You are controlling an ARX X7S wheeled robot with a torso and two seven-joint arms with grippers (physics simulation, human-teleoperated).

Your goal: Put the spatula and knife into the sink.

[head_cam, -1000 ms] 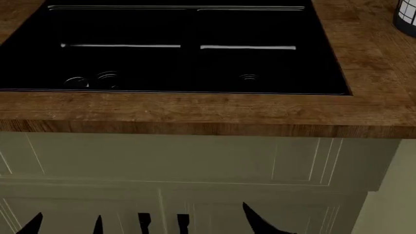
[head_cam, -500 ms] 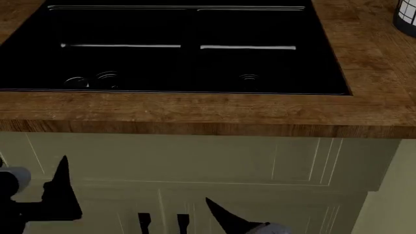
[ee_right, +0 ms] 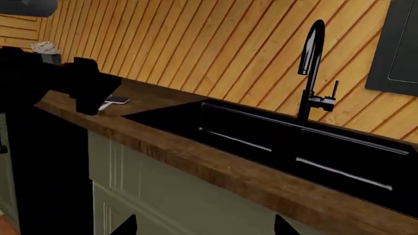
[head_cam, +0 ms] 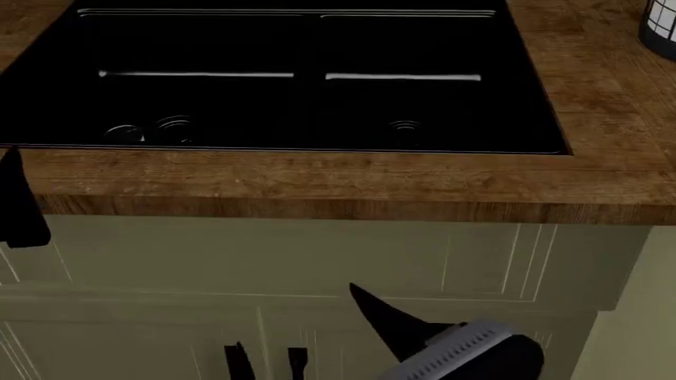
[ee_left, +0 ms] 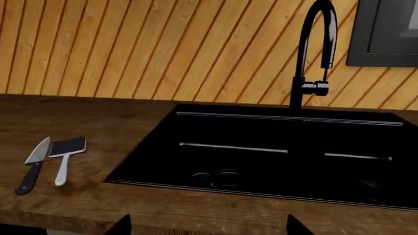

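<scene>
The spatula [ee_left: 65,157], grey square blade and pale handle, lies on the wooden counter to the left of the sink [ee_left: 235,132]. The knife [ee_left: 33,164], silver blade and dark handle, lies just beside it on the side away from the sink. The left basin of the black sink [head_cam: 317,47] holds a small round object beside its drain; the right shows only a drain. My left gripper [ee_left: 207,227] is open at the counter's front edge, well short of both utensils. One of its fingers [head_cam: 13,202] shows at the head view's left edge. My right gripper [ee_right: 203,227] is open, low before the cabinet; both fingers show.
A black faucet [ee_left: 313,54] rises behind the sink against a wood-plank wall. A wire container [head_cam: 660,24] stands at the counter's far right. Pale green cabinet fronts [head_cam: 317,261] run below the counter. My left arm [ee_right: 58,88] fills one side of the right wrist view.
In the head view, my left gripper has risen from the cabinet front to the counter edge at the far left. My right gripper has come up and to the right, showing more of its wrist.
</scene>
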